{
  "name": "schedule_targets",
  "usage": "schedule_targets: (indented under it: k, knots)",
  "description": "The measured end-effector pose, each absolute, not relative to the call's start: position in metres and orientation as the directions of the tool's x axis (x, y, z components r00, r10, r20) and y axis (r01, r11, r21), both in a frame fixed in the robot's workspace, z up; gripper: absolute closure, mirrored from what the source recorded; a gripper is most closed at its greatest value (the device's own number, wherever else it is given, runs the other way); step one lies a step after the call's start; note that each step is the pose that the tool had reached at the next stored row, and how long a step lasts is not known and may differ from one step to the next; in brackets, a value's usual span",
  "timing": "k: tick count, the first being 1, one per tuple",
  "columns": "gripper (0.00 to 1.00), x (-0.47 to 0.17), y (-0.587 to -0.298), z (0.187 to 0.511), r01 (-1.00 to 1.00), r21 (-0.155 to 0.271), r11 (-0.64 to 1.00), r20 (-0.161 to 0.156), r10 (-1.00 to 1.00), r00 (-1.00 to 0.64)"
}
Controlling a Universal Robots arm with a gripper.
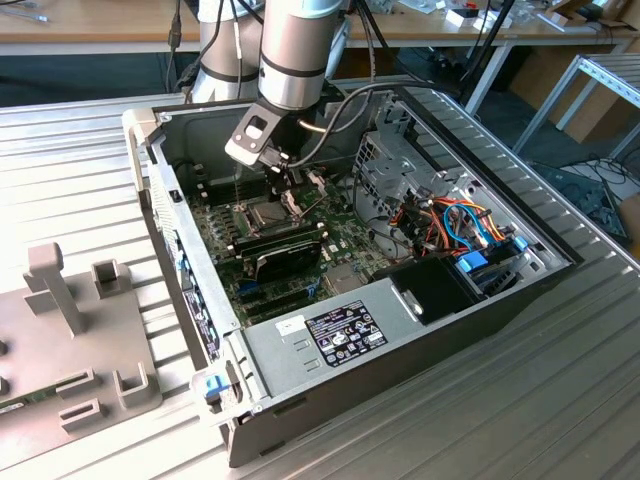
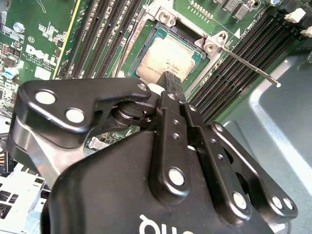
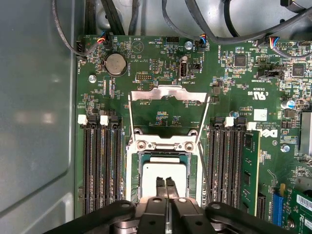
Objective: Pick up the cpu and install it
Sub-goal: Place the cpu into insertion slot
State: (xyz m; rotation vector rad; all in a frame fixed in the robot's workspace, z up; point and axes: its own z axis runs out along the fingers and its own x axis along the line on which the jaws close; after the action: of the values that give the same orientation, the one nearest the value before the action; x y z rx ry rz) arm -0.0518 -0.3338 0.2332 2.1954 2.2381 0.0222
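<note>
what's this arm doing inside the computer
A robot arm is reaching into an open computer case to fit the processor chip. The chip lies flat in its socket on the green motherboard, and the metal socket frame is swung open beside it, not yet closed over the chip. The arm's jaws are shut and sit right over the middle of the chip; I cannot tell whether they touch it.
</note>
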Motion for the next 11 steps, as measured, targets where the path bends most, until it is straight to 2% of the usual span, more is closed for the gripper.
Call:
schedule_targets:
  k: [9, 11]
  knots:
    - [0.89, -0.052, -0.334, 0.233, 1.0, 0.009, 0.019, 0.005, 1.0, -0.019]
    - [0.89, -0.052, -0.334, 0.217, 1.0, 0.007, 0.019, 0.004, 1.0, -0.019]
